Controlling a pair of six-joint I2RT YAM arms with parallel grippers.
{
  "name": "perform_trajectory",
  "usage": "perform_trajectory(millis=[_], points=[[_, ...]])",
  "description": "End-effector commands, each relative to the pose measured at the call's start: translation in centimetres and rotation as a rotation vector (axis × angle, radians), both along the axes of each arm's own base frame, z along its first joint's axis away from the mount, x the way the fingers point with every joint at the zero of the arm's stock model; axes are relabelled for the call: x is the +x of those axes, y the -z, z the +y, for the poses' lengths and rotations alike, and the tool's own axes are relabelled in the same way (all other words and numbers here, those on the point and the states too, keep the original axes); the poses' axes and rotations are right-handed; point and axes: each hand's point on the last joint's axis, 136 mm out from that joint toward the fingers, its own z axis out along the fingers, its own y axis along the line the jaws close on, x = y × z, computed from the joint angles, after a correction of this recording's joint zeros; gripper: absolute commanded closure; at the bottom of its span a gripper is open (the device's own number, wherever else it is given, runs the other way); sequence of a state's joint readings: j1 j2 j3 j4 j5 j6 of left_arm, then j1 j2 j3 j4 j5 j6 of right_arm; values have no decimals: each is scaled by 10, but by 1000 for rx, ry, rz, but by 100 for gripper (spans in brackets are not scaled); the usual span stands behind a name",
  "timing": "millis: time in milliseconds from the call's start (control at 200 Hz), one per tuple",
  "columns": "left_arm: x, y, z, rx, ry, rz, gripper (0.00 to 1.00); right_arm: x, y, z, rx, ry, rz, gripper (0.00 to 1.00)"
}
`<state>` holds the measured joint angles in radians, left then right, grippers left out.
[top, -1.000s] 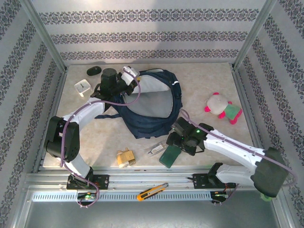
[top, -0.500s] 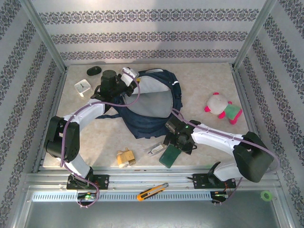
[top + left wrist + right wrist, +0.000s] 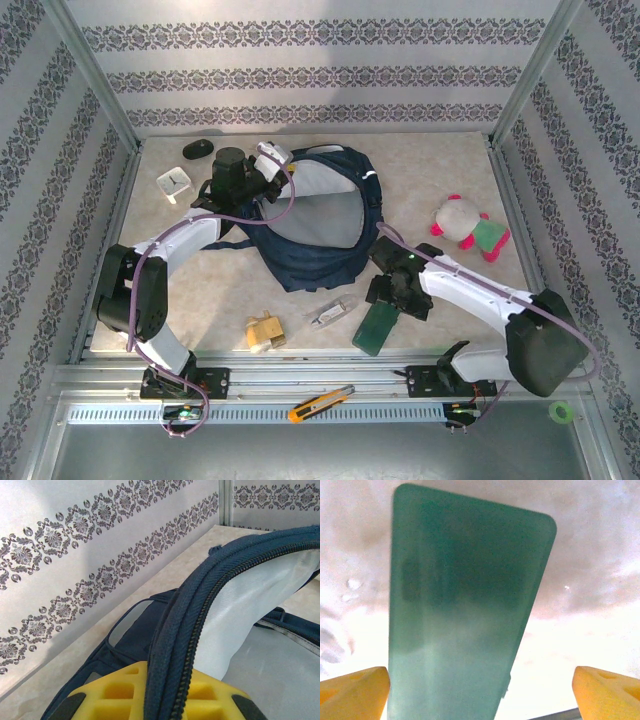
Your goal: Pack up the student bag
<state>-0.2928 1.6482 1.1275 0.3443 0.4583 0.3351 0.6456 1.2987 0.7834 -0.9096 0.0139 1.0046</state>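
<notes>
**Green case framed by spread right fingers; bag rim pinched at the left**

Nearest, a yellow utility knife (image 3: pixel 321 402) is seen lying on the metal rail in front of the table (image 3: pixel 230 290). On the near strip of the tabletop a tan block (image 3: pixel 264 330), a small silver item (image 3: pixel 330 312) and a flat green case (image 3: pixel 379 328) are laid out in a row from left to right. The right gripper (image 3: pixel 388 310) is poised over the case with its jaws released. In the right wrist view its yellow fingertips (image 3: pixel 355 690) are spread wide, with the case lying flat between them. At mid-table the student bag (image 3: pixel 320 250) is found, its mouth gaping and its pale lining exposed. Its zippered rim is clenched by the left gripper (image 3: pixel 272 172) at the bag's far left edge. To the right a pink and green plush toy (image 3: pixel 468 226) is set well apart. Farthest left, a white clock (image 3: pixel 173 183) and a black oval object (image 3: pixel 197 149) are placed.
</notes>
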Motion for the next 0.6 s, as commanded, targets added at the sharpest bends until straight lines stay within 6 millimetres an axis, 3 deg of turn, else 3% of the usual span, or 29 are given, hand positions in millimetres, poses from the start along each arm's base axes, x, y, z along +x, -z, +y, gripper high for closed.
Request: perform_trajectory(millis=[0, 95, 375, 595], points=[[2, -29, 11, -16, -47, -70, 100, -16, -8, 0, -2, -14, 13, 5], [0, -31, 11, -22, -45, -73, 100, -23, 5, 11, 58, 37, 11, 5], [2, -33, 9, -37, -39, -75, 100, -19, 27, 35, 159, 56, 35, 5], [1, -30, 8, -51, -38, -68, 100, -23, 42, 20, 104, 60, 62, 10]])
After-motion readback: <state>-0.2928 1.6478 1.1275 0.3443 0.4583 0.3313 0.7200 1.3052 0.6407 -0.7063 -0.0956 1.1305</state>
